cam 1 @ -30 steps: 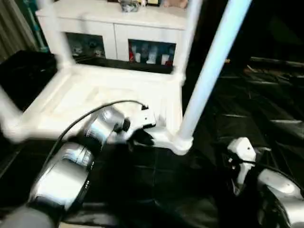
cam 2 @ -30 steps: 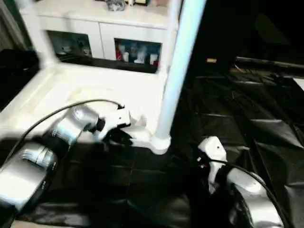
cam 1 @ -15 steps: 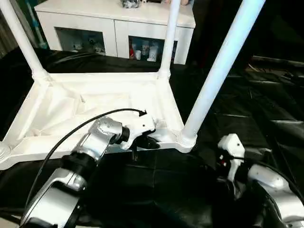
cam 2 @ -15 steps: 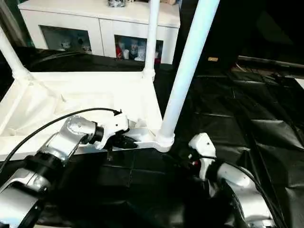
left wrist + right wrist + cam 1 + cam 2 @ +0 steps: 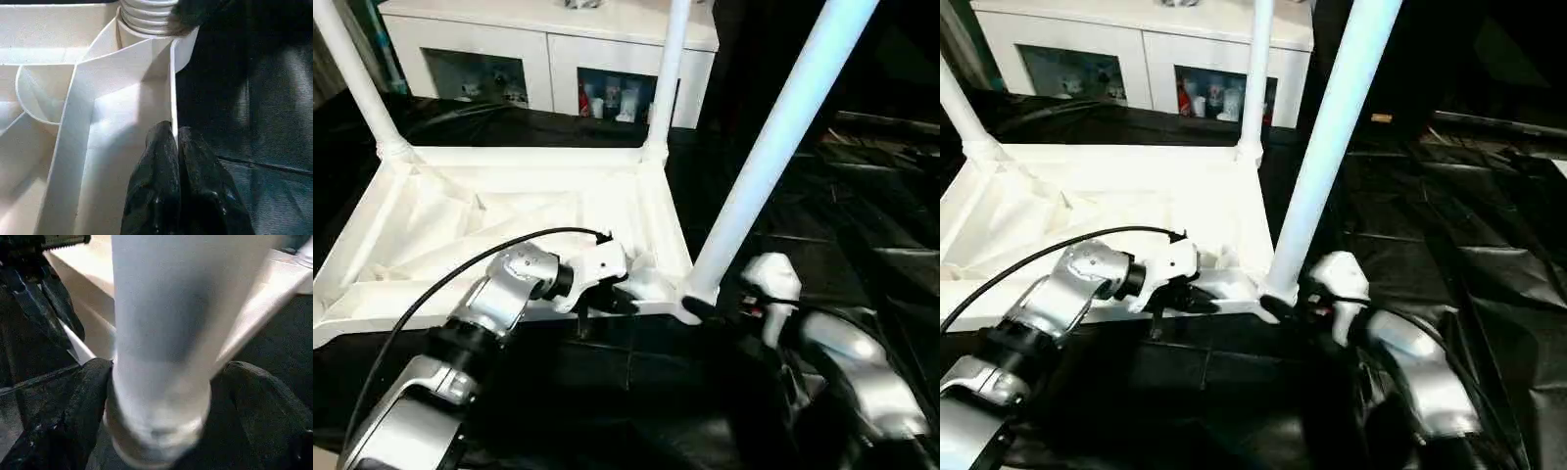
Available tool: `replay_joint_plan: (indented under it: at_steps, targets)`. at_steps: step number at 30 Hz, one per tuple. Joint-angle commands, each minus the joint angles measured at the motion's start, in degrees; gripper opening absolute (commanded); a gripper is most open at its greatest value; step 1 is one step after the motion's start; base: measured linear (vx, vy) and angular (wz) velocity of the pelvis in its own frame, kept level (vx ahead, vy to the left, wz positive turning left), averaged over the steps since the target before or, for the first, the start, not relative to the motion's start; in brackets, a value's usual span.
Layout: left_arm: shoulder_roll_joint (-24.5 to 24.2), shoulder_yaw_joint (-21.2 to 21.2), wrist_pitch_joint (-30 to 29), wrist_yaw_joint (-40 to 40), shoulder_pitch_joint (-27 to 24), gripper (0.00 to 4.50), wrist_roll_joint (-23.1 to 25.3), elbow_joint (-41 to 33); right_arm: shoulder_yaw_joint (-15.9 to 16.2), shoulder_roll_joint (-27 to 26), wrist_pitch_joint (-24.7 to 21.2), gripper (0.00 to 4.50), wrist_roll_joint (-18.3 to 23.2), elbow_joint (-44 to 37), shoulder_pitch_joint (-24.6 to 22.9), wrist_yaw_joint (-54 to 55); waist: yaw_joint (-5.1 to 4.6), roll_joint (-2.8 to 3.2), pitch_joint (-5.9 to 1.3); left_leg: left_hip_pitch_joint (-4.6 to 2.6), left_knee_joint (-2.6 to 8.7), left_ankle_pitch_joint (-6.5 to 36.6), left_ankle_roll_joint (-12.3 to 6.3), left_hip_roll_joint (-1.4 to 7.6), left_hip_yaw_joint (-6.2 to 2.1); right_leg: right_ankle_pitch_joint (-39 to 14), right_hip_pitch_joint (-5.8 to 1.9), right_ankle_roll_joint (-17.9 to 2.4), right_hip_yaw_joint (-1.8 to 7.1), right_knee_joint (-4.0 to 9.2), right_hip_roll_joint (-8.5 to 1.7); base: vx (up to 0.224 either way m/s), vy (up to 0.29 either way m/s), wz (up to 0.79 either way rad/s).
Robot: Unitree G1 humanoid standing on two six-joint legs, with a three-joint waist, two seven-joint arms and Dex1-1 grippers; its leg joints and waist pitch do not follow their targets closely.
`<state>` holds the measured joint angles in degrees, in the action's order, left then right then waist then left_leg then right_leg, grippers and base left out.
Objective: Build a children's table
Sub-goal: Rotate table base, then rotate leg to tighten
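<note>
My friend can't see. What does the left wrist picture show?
The left gripper pinches the thin rim of the upside-down white table. A ribbed leg base sits in the corner beyond, with black cloth beside the table.

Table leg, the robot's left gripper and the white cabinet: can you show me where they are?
table leg (image 5: 773, 147): left eye view, mid-shaft.
left gripper (image 5: 176, 147): left wrist view, fingertips on table rim.
white cabinet (image 5: 548, 44): left eye view, front panel.
</note>
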<state>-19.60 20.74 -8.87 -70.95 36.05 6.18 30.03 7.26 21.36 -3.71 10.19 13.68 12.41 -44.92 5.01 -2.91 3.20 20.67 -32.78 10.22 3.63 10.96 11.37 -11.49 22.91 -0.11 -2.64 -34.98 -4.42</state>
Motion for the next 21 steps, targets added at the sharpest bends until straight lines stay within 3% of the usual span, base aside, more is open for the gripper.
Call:
replay_joint_plan:
  at_steps: [1,2,5,7,13,21]
  targets:
    - [0.2,2.7,-0.8,-2.2,-1.7,0.01,0.2,0.0,0.1,-0.2,0.9,3.99,-1.1,1.5,1.1,0.2,0.03,-0.47,-2.99,-0.39,3.42,10.6,-3.52,2.41,-1.02,-9.8,-2.52,-12.4,2.47,4.24,-3.87,0.0,0.0,0.0]
    - [0.2,2.7,-0.8,-2.3,-1.9,0.0,0.1,-0.2,0.1,-0.5,1.0,3.7,-1.0,1.8,1.5,0.2,0.1,-0.38,-3.05,-0.53,3.43,10.6,-3.36,2.52,-1.04,-9.5,-2.45,-12.4,2.51,4.18,-3.9,0.0,0.0,0.0]
    - [0.1,2.6,-1.1,-2.6,-2.3,0.0,0.0,-0.9,0.1,-1.0,0.9,3.57,-0.3,2.4,2.1,-0.4,0.15,-0.5,-3.09,-0.41,3.36,9.8,-3.59,2.44,-1.01,-7.6,-2.6,-12.6,2.51,3.94,-3.79,0.0,0.0,0.0]
    - [-0.1,2.6,-1.3,-2.5,-2.4,0.0,-0.1,-1.3,0.3,-0.9,1.1,3.2,-0.4,2.7,2.3,-0.8,0.11,-0.47,-3.04,-0.45,3.39,9.6,-3.77,2.46,-1.01,-7.1,-2.57,-12.8,2.47,3.88,-3.78,0.0,0.0,0.0]
    - [-0.8,2.7,-1.9,-2.4,-2.4,0.0,-0.3,-1.6,0.3,-0.9,2.5,2.79,-0.5,4.9,2.9,-2.0,0.05,-0.52,-3.02,-0.4,3.36,9.5,-3.78,2.4,-0.99,-7.3,-2.6,-12.7,2.49,3.9,-3.74,0.0,0.0,0.0]
    - [-0.8,2.1,-2.7,-1.4,-2.6,0.0,-0.3,-1.1,-0.1,-1.2,2.6,2.67,-0.2,6.0,2.5,-1.5,-0.01,-0.44,-3.01,-0.38,3.36,9.6,-3.78,2.38,-1.0,-7.2,-2.61,-12.9,2.48,3.91,-3.74,0.0,0.0,0.0]
